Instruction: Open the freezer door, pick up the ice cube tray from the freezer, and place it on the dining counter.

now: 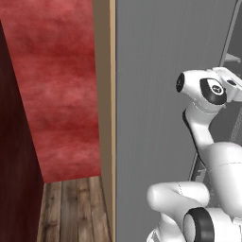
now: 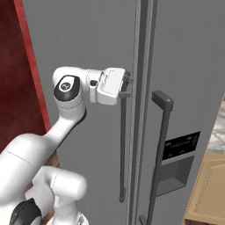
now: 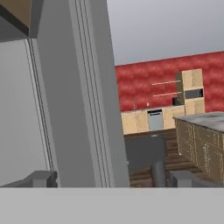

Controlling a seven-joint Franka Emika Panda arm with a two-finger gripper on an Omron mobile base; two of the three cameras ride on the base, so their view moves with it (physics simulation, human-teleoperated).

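The freezer door [image 2: 88, 44] is the tall grey left panel and looks slightly open beside the right door. Its thin dark bar handle [image 2: 123, 145] runs down near the seam. My gripper [image 2: 128, 85] is open at the top end of that handle, one finger above and one below it. In the hand view the fingertips [image 3: 41, 178] stand wide apart around a grey upright slab [image 3: 87, 109]; I cannot tell whether it is the handle or a door edge. The freezer door [image 1: 151, 94] also shows beside my arm. The ice cube tray is hidden. The dining counter [image 3: 203, 119] stands far off.
The right door carries a thick bar handle [image 2: 161, 145] and a dark dispenser panel [image 2: 180, 147]. A tan wood side panel [image 1: 105, 118] borders the freezer on the left, with a red wall [image 1: 56, 85] and wood floor [image 1: 71, 208] beyond. Tan cabinets [image 3: 140, 121] line the far wall.
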